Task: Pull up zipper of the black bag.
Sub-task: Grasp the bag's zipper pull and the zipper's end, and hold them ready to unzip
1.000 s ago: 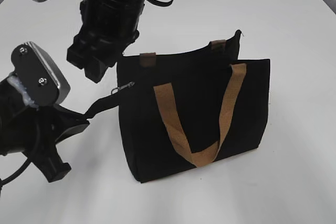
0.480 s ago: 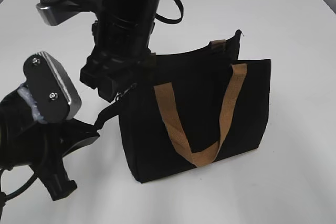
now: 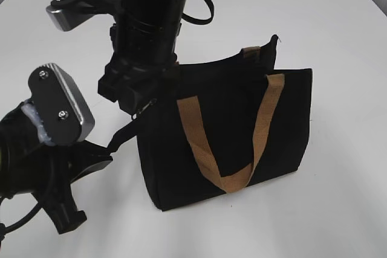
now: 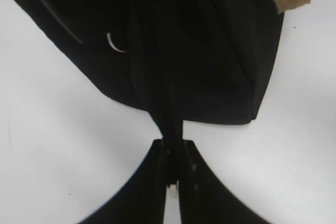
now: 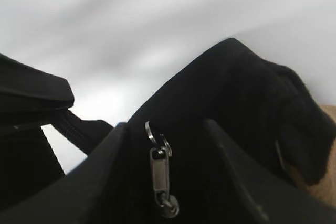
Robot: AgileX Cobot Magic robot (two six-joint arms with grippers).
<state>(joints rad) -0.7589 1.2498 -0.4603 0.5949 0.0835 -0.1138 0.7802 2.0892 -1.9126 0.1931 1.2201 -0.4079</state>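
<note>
The black bag (image 3: 242, 125) stands upright on the white table with a tan strap handle (image 3: 211, 161) hanging down its front. My left gripper (image 3: 107, 149) is shut on the thin black side strap (image 3: 124, 132) at the bag's left end; the left wrist view shows the strap (image 4: 169, 124) pinched between the closed jaws (image 4: 171, 148). My right gripper (image 3: 142, 102) reaches across to the bag's top left corner. In the right wrist view its fingers (image 5: 110, 166) stand apart on either side of the silver zipper pull (image 5: 160, 174), open (image 5: 167, 129) and not touching it.
The second tan handle's tabs (image 3: 251, 51) show at the bag's far top edge. A black cable loop (image 3: 202, 10) hangs from the right arm. The bare white table (image 3: 338, 197) lies to the right and in front of the bag.
My right arm has moved down and right onto the bag's top left corner, just above the zipper pull in the exterior view. My left gripper has shifted slightly right, still holding the strap.
</note>
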